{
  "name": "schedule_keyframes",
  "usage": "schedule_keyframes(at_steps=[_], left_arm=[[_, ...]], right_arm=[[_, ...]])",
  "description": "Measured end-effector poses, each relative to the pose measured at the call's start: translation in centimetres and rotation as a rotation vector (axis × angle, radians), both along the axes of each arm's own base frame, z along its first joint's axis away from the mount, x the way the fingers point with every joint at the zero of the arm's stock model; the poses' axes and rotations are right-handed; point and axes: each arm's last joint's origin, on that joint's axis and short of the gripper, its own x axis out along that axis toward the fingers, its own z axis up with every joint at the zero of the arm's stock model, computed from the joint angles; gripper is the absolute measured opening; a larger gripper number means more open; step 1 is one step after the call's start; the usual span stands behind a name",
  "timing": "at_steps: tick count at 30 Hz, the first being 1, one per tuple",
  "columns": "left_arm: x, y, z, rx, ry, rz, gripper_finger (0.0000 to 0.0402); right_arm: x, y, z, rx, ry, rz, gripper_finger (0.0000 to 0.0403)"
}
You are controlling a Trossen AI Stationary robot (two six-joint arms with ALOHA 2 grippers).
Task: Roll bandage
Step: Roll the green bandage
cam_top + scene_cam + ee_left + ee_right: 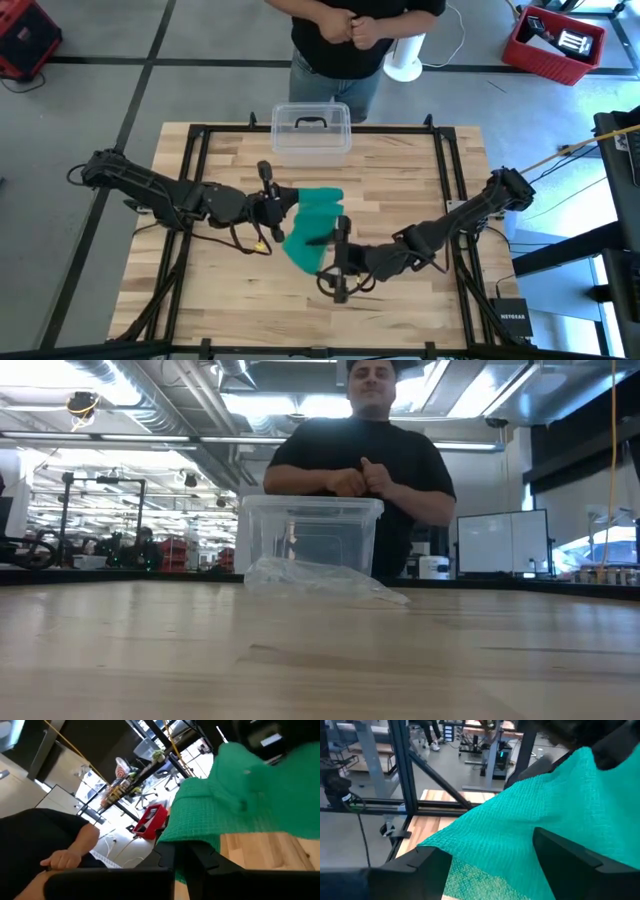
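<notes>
Bandage (312, 228) hangs between both tools — clear bin (311, 130) beyond.

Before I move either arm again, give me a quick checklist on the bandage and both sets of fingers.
1. Left gripper fingers shut on the bandage: ok, the left wrist view shows the teal fabric running out from between them.
2. Right gripper fingers open: ok, they stand apart with fabric draped between them in the right wrist view.
3. Right fingers actually touching the fabric: cannot tell.
4. Bandage rolled: not ok, it hangs as a loose spread sheet.
5. Clear plastic bin away from both arms: ok, it sits at the table's far edge.
6. Person out of the work area: ok, standing behind the table, hands clasped.
</notes>
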Motion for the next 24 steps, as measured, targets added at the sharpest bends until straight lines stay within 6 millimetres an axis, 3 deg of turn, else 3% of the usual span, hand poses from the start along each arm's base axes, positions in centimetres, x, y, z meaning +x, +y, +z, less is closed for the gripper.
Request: schedule_keyframes(at_steps=[11, 18, 24], left_arm=[[0.0, 0.0, -0.1, 0.002, 0.01, 0.001, 0.0005], [0.0, 0.0, -0.1, -0.002, 0.009, -0.001, 0.0005], [0.0, 0.0, -0.2, -0.002, 0.013, -0.001, 0.0005]], right_arm=[[-1.0, -0.6, 2.5, -0.045, 0.195, -0.034, 0.0291], [-2.0, -0.5, 2.8, -0.241, 0.283, 0.07, 0.0304], [-2.7, -0.3, 4.0, -0.389, 0.28, 0.022, 0.0291]])
